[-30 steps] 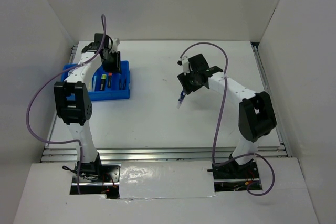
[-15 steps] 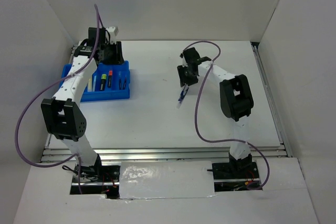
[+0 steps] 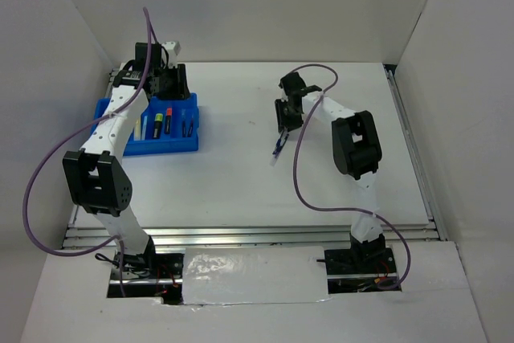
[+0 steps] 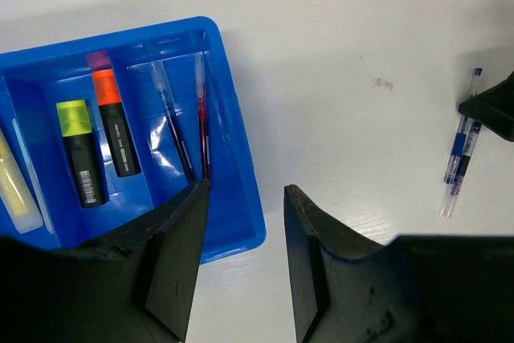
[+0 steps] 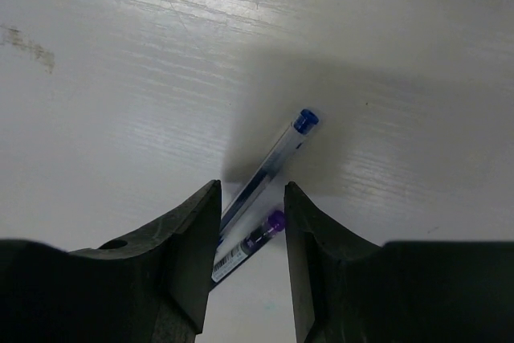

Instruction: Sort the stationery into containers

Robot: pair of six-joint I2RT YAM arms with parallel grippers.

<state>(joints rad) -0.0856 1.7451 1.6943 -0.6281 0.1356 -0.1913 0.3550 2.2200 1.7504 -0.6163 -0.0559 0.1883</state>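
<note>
Table (image 3: 241, 174) white, walled in by white panels. Blue tray (image 4: 161, 34) sits at the table's left side, far half, in top view

Left arm (image 3: 112, 130) reaches over the tray. Left gripper (image 4: 246, 198) is above the tray's edge, fingers apart, nothing between them. Right arm (image 3: 353, 146) reaches toward table centre. Right gripper (image 5: 251, 190) is low over two pens on the bare table, well apart from the tray. Its fingers are apart and straddle the pens' near ends; can't tell if the pads touch them

Tray contents, left wrist view: yellow-capped highlighter (image 4: 80, 150) and orange-capped highlighter (image 4: 112, 122) lie side by side in one compartment. In the next compartment right, red pen (image 4: 201, 122) and a darker thin pen (image 4: 173, 130) lie close together lengthwise. Pale yellowish bar (image 4: 16, 182) is in the compartment at the left edge, cut off by the frame

On the table: blue pen (image 5: 269, 162) and purple pen (image 5: 253, 238) lie flat, just beside each other, roughly parallel, both angled. The blue one's cap end reaches further out from the fingers
</note>
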